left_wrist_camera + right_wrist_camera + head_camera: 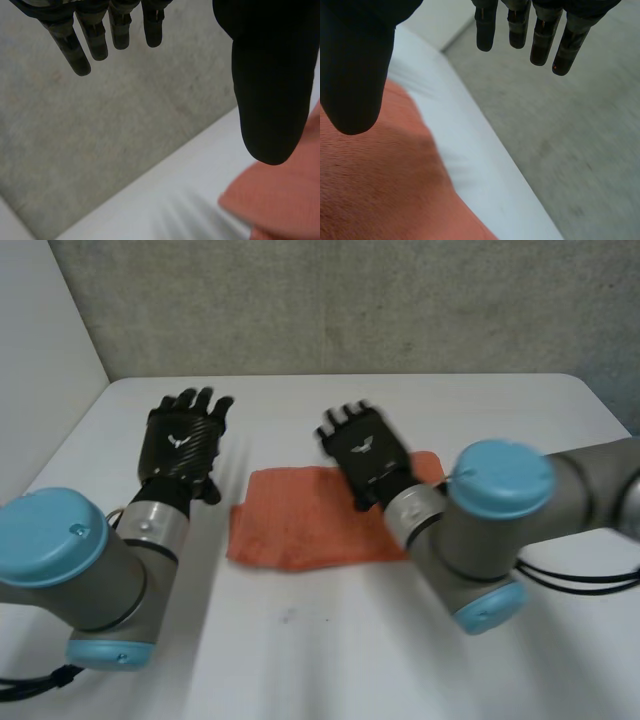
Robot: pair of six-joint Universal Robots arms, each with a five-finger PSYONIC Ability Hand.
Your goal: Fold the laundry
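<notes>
White table [300, 660] bore the orange cloth [300, 520] flat at centre. My left hand [183, 445] hovered beside its left edge, my right hand [362, 452] over its right part. Both had fingers straight and held nothing, presumably poised to grasp opposite edges.

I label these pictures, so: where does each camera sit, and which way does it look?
Head view: between and behind the arms, looking down at the white table, orange cloth, left hand and right hand.
Left wrist view: on the left wrist, looking along the open left hand's palm, beside the cloth, toward the grey wall.
Right wrist view: on the right wrist, looking along its open hand over the cloth.
Shared: all show the cloth.
</notes>
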